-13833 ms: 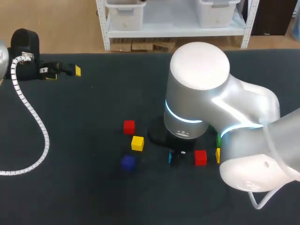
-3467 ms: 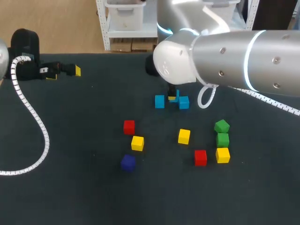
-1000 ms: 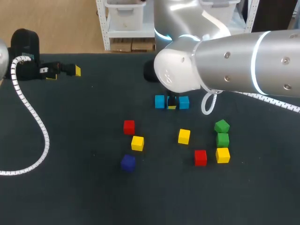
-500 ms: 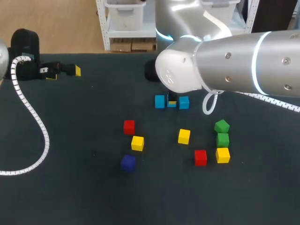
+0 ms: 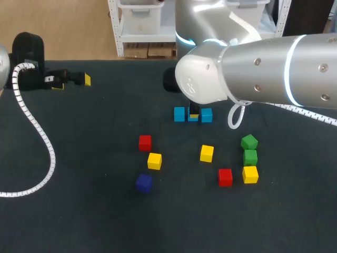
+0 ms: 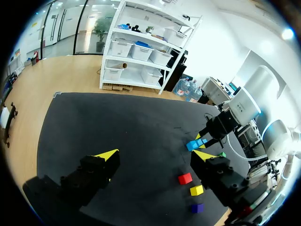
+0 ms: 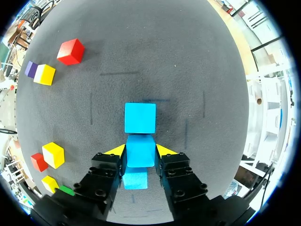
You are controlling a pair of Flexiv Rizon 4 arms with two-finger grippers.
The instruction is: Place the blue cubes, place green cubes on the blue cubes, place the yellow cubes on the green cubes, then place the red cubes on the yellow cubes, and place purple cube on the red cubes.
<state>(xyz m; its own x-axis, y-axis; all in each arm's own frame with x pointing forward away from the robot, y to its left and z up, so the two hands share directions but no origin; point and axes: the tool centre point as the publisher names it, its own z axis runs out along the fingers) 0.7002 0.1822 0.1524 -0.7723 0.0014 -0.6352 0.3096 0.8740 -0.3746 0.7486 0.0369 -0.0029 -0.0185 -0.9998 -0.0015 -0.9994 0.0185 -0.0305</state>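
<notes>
Blue and plain-faced, the middle cube (image 7: pixel 140 155) is gripped by the right gripper (image 7: pixel 140 149), in line between two other blue cubes (image 5: pixel 179 114) toward the table's (image 5: pixel 79 211) far edge. The left gripper (image 6: pixel 155 155) is held wide apart at the far left corner.

Bright, even overhead light in head view; the dark table mat (image 5: pixel 79 205) soaks it up and the cubes (image 5: pixel 207 153) throw only faint soft shadows. Hot glare on the right arm (image 5: pixel 247 63) shell at 1 o'clock (cyan ring glowing too). Left wrist view: washed white ahead, left gripper (image 6: pixel 155 155) dark against the dark mat. Right wrist view: soft shadow pools around the blue cube (image 7: pixel 140 141) at the right gripper (image 7: pixel 140 150).
</notes>
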